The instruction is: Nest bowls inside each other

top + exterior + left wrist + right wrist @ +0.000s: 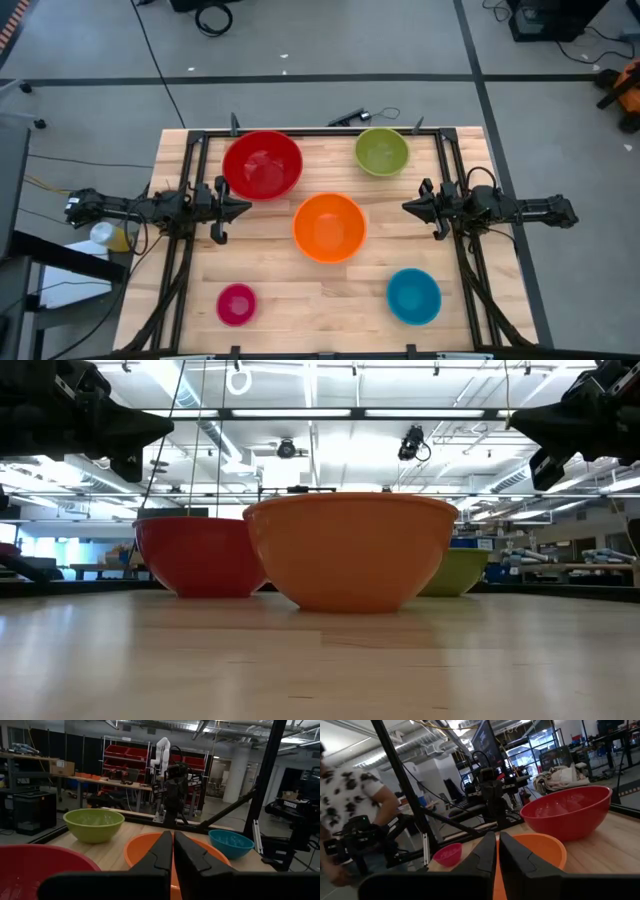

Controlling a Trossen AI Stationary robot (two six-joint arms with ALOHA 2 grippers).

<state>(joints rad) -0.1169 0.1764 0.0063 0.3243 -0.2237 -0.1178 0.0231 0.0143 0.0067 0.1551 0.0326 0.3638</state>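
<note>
Five bowls stand apart on the wooden table, each on its base: red (262, 164) at the far left, green (381, 151) at the far right, orange (329, 227) in the middle, pink (236, 304) at the near left, blue (413, 296) at the near right. My left gripper (247, 208) hangs shut above the table's left side, pointing toward the orange bowl (150, 851). My right gripper (406, 206) hangs shut above the right side, pointing the opposite way at the same bowl (540, 851). Neither touches anything.
A dark metal frame (320, 132) runs along the table's far edge and down both sides under the arms. Bare wood lies between the bowls. A person in a spotted shirt (350, 795) stands beyond the table's near left corner.
</note>
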